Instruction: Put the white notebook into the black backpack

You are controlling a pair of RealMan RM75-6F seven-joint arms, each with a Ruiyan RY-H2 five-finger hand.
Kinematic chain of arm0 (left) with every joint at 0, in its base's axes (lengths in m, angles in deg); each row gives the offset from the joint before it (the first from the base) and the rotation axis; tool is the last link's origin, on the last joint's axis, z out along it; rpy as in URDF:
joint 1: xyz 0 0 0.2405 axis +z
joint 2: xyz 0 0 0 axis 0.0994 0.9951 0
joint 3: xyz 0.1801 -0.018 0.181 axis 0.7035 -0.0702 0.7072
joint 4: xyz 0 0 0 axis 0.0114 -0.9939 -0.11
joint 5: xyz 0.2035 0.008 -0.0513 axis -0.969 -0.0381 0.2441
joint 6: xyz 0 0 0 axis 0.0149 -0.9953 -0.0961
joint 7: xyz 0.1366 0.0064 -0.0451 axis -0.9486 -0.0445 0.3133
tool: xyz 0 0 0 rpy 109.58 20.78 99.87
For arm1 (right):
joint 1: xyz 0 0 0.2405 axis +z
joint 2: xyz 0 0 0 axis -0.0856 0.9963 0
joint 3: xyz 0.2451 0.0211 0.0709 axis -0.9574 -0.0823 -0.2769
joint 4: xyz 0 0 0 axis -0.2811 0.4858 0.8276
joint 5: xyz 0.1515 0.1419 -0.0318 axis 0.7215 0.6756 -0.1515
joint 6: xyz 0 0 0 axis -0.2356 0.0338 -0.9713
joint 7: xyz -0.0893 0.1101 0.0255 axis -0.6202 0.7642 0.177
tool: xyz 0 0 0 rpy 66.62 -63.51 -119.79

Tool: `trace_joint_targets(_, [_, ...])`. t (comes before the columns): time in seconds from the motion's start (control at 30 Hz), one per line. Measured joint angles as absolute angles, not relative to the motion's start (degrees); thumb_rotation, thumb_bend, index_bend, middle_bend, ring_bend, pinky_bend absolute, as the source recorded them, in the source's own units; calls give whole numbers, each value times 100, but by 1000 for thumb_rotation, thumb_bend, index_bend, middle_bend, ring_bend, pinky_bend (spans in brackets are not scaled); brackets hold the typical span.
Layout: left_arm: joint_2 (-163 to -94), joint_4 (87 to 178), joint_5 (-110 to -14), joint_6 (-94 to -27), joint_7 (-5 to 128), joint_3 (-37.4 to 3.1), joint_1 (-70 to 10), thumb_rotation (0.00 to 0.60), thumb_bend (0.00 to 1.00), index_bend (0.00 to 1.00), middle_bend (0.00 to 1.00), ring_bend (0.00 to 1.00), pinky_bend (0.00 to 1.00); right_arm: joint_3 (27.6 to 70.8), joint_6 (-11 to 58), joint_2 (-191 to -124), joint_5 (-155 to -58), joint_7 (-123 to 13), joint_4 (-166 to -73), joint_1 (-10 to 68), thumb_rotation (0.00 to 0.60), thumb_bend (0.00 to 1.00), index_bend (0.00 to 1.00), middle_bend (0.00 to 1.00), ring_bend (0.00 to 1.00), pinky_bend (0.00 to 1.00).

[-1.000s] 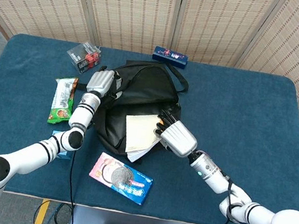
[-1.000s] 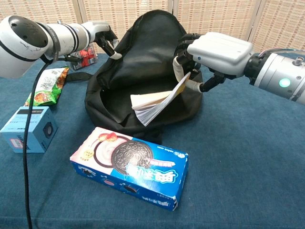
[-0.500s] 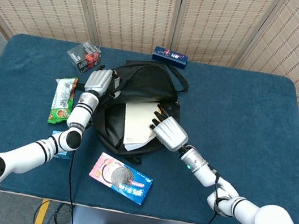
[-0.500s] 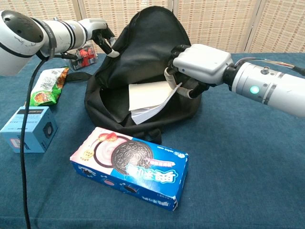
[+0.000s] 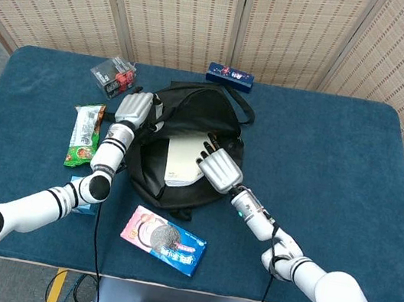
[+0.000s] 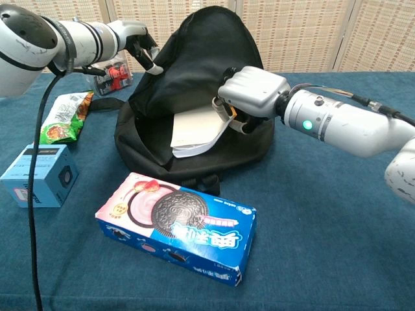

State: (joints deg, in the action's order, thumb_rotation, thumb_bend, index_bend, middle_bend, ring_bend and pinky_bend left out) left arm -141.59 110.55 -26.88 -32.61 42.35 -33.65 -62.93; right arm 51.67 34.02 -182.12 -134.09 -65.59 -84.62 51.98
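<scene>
Right hand (image 6: pixel 249 91) grips the notebook (image 6: pixel 194 129) inside the backpack (image 6: pixel 188 71) mouth; left hand (image 6: pixel 139 48) holds the backpack's rim up.

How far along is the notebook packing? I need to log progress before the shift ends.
Done: the black backpack is open, its mouth held up by the left robot hand. In hand: the right robot hand holds the white notebook partway inside the opening, with most of its cover visible. Left: push the notebook fully in and let go.
</scene>
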Motion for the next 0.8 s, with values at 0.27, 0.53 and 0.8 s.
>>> trace_joint_targets(0.27, [-14045, 11234, -2542, -3342, 4129, -3298, -6296, 600, 395, 744, 337, 273, 16, 5049, 3668, -18617, -13198, -6731, -7849, 5446, 600, 567, 687, 450, 198, 78])
trace_joint_targets(0.53, [-13982, 11354, -2474, -3362, 4105, -3253, -6298, 600, 395, 743, 337, 272, 16, 4916, 3957, -18871, -12932, -7186, -7584, 5622, 600, 461, 303, 300, 124, 42])
trace_joint_targets(0.8, [-13935, 11437, -2407, -3307, 4056, -3132, -6289, 600, 389, 720, 330, 267, 16, 4933, 3874, -18349, -12810, -7401, -8552, 5386, 600, 284, 0, 110, 26, 21])
